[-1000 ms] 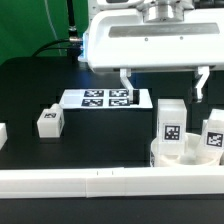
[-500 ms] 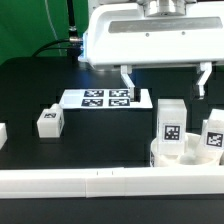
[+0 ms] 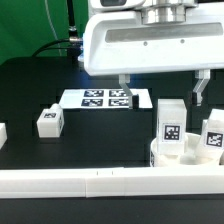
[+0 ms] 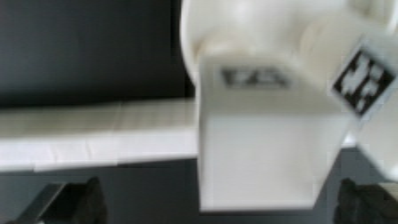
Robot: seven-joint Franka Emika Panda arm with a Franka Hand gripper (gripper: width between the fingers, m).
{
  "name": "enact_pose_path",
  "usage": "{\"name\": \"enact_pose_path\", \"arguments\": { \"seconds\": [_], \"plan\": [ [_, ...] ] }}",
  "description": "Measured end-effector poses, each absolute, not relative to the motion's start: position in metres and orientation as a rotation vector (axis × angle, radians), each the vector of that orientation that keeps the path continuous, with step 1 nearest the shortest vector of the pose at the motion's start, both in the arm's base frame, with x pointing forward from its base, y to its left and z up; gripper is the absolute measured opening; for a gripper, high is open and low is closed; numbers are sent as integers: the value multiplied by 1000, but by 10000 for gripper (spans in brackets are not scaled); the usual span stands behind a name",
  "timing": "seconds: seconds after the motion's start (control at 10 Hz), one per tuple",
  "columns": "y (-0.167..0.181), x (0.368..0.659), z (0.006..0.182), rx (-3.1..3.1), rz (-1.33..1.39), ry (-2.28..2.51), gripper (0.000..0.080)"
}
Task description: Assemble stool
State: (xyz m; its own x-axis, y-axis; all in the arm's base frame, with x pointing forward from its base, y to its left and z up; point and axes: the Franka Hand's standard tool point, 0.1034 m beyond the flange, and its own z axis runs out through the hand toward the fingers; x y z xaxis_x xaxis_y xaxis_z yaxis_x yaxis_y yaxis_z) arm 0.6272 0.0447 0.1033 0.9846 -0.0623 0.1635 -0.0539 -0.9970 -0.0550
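Observation:
The white round stool disc point(image 3: 178, 156) lies at the exterior view's lower right, behind the rail. Two white tagged legs stand upright in it, one point(image 3: 170, 124) nearer the middle and one point(image 3: 213, 135) at the right edge. A third leg point(image 3: 48, 121) lies loose on the black table to the left. My gripper point(image 3: 162, 90) hangs open and empty above and behind the standing legs. In the wrist view a leg point(image 4: 267, 130) fills the middle, between and beyond my dark fingertips point(image 4: 71, 200), apart from both. My gripper point(image 4: 222, 205) is wide open there.
The marker board point(image 3: 105, 98) lies flat behind the loose leg, under the gripper's finger on the view's left. A long white rail point(image 3: 90, 181) runs along the front edge and also shows in the wrist view point(image 4: 89, 125). Another white part point(image 3: 3, 132) sits at the far left.
The gripper's hand has shifted slightly and looms a little larger and lower in the exterior view. The fingers stay open. The legs, disc and loose leg have not moved.

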Motion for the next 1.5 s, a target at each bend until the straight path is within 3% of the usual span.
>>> {"name": "enact_pose_path", "arguments": {
  "seconds": [0.3,0.5,0.8,0.9,1.0,1.1,1.5],
  "plan": [
    [52,635,101,-3071,-65,128,649],
    [48,645,90,-3093,-120,93,649],
    [49,645,89,-3096,-147,88,625],
    [49,645,89,-3096,-147,90,431],
    [49,645,89,-3095,-147,103,431],
    [49,645,89,-3093,-146,129,330],
    [49,645,89,-3061,-139,384,330]
  ]
}}
